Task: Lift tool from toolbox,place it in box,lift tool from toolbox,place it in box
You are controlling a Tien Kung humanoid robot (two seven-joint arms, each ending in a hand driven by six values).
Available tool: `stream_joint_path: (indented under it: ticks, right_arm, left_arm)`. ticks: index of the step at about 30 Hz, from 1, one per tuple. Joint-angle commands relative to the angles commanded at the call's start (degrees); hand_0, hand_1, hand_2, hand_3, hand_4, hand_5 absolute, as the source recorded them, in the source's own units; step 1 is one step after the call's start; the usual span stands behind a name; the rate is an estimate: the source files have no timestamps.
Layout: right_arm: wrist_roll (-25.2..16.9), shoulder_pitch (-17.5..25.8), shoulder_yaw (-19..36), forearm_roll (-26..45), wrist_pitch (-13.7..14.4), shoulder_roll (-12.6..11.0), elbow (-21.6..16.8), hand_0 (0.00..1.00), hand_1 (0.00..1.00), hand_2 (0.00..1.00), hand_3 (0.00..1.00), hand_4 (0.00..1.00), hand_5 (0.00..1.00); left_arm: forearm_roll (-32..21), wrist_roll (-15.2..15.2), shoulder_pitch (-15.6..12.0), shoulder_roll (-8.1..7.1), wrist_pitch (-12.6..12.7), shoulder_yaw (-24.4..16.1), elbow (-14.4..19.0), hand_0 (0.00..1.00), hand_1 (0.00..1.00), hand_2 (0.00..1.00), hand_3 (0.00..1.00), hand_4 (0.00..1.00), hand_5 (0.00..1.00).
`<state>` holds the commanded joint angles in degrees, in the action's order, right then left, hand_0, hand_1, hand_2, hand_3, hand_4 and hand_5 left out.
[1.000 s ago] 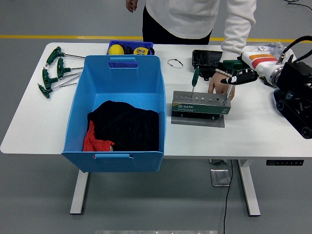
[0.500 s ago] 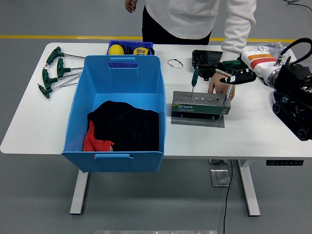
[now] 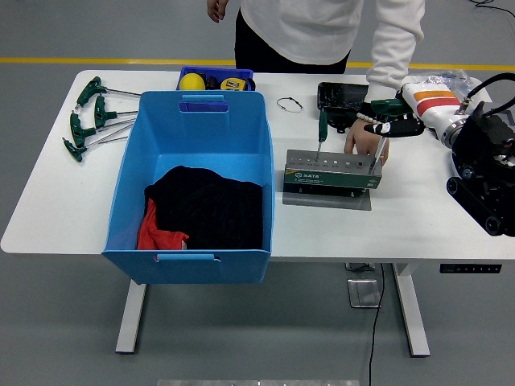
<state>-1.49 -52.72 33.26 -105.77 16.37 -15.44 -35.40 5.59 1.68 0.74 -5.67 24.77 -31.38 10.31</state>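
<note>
Right hand [image 3: 392, 126] of mine is closed on the top of a tool [image 3: 378, 147], a thin metal rod with a green handle. It stands straight up in the toolbox [image 3: 331, 174], right under my hand. I think I hold it from the side so it can slide straight out of its hole.

One more tool, with a green handle [image 3: 322, 125], stands at the other end of the toolbox, left of my hand.

A person's hand [image 3: 364, 141] rests on the worktop [image 3: 64, 209] just behind the toolbox, very near my hand, maybe to keep it from tipping.

Far left of my hand sits the big blue box [image 3: 193, 186] with dark and red cloth [image 3: 201, 211] inside. Nothing I pulled is in it yet, I think.

My left hand is not in view.
</note>
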Motion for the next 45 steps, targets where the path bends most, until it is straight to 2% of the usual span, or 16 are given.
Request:
stream_joint_path:
  ticks: [1, 2, 7, 8, 15, 22, 34, 45]
  right_arm:
    - [-0.07, 0.02, -0.05, 0.19, 0.29, -0.04, -0.06, 0.081, 0.054, 0.078, 0.071, 0.998, 0.760]
    - [-0.05, 0.02, -0.11, 0.37, 0.53, -0.12, -0.20, 0.023, 0.002, 0.015, 0.013, 0.998, 0.730]
    - [0.43, -0.25, -0.27, -0.08, 1.97, -0.60, -0.90, 0.023, 0.002, 0.015, 0.013, 0.998, 0.730]
    - [0.51, -0.32, -0.26, -0.22, 2.30, -0.68, -1.03, 0.002, 0.002, 0.002, 0.002, 0.998, 0.692]
    - [1.36, -1.14, 0.47, -1.61, 4.81, -1.33, -2.16, 0.002, 0.002, 0.002, 0.002, 0.998, 0.677]
    - [2.04, -2.04, 1.31, -2.82, 5.38, -2.44, -3.72, 0.002, 0.002, 0.002, 0.002, 0.998, 0.663]
    - [2.97, -4.76, 3.17, -3.14, 3.64, -5.22, -7.76, 0.002, 0.002, 0.002, 0.002, 0.998, 0.654]
    - [5.06, -7.87, 5.23, -4.41, 1.66, -7.78, -13.41, 0.002, 0.002, 0.002, 0.002, 0.972, 0.651]
  left_arm:
    - [0.11, 0.02, 0.00, 0.00, 0.01, -0.08, 0.00, 0.548, 0.536, 0.538, 0.716, 0.753, 0.667]
    - [0.08, 0.01, 0.00, -0.02, -0.01, -0.01, 0.00, 0.547, 0.534, 0.537, 0.715, 0.752, 0.667]
    - [0.17, -0.02, 0.02, -0.07, -0.07, -0.10, 0.00, 0.547, 0.534, 0.537, 0.715, 0.752, 0.667]
    - [0.12, -0.03, 0.01, -0.07, -0.09, -0.06, 0.00, 0.546, 0.534, 0.537, 0.715, 0.752, 0.667]
    - [0.63, 0.05, -0.10, -0.10, -0.12, -0.50, 0.00, 0.546, 0.532, 0.538, 0.715, 0.751, 0.668]
    - [1.82, 0.17, -0.24, -0.11, -0.05, -1.76, 0.00, 0.545, 0.531, 0.537, 0.714, 0.750, 0.667]
    - [3.92, 0.43, -0.54, -0.24, 0.05, -3.53, 0.00, 0.544, 0.530, 0.536, 0.713, 0.748, 0.668]
    - [3.88, 0.37, -0.86, -0.25, 0.13, -3.79, 0.00, 0.545, 0.526, 0.532, 0.711, 0.747, 0.667]
